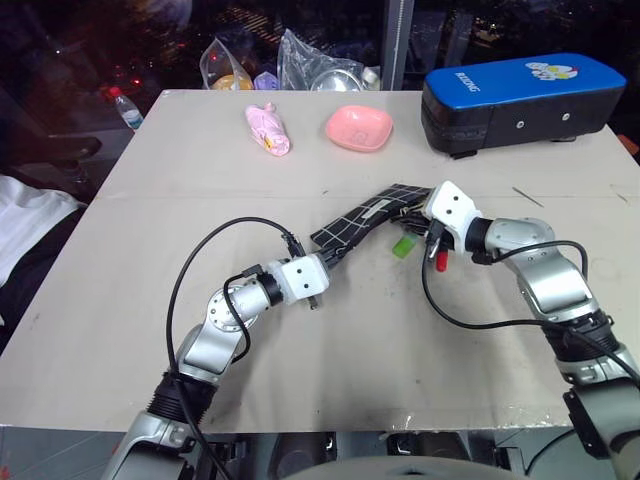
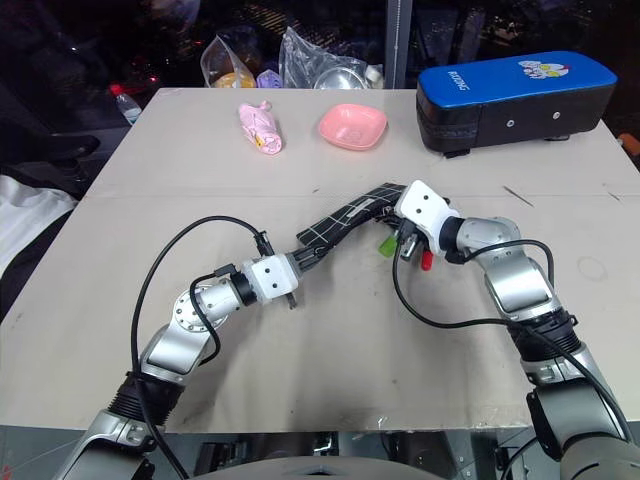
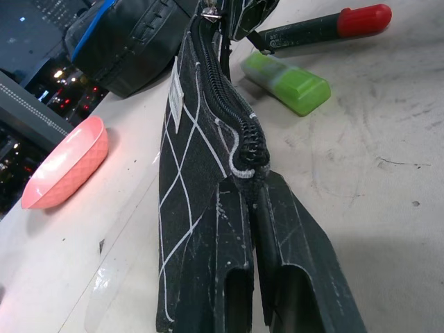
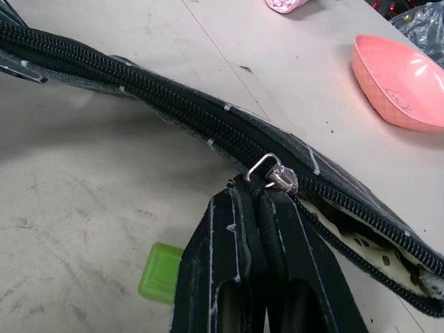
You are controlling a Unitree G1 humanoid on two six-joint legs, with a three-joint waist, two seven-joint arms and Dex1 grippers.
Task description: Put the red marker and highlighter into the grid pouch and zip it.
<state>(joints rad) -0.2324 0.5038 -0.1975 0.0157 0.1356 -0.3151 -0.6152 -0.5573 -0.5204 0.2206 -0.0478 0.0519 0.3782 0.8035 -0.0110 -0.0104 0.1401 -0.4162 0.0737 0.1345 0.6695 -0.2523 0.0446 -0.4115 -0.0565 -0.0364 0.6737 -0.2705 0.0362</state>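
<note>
Worktop [image 1: 150, 330] carries everything; at its far right edge sits a big blue-and-black case [image 1: 520, 100], with a pink dish [image 1: 358, 128] and a pink wrapped item [image 1: 268, 130] further left, all well apart from the work. The pouch [image 1: 365, 222] is held off the surface near the centre, stretched between the two arms with its zipper edge up, which looks meant to keep the zipper line taut and straight for sliding. Left gripper [image 3: 253, 208] is clamped on the closed end of the pouch, fingers together on the fabric just below the end of the zipper, acting as the anchor. Right gripper [image 4: 260, 201] is clamped on the zipper pull at the other end; the right wrist view shows the slider with the zipper closed on one side of it and, on the other, a gap showing tan lining. The marker [image 1: 438, 262] and highlighter [image 1: 404, 244] lie on the worktop just beside each other under the right gripper, outside the pouch. Judgement: the pouch is being opened or held open for loading; neither pen is in yet, so both insertions and the final zip remain.
</note>
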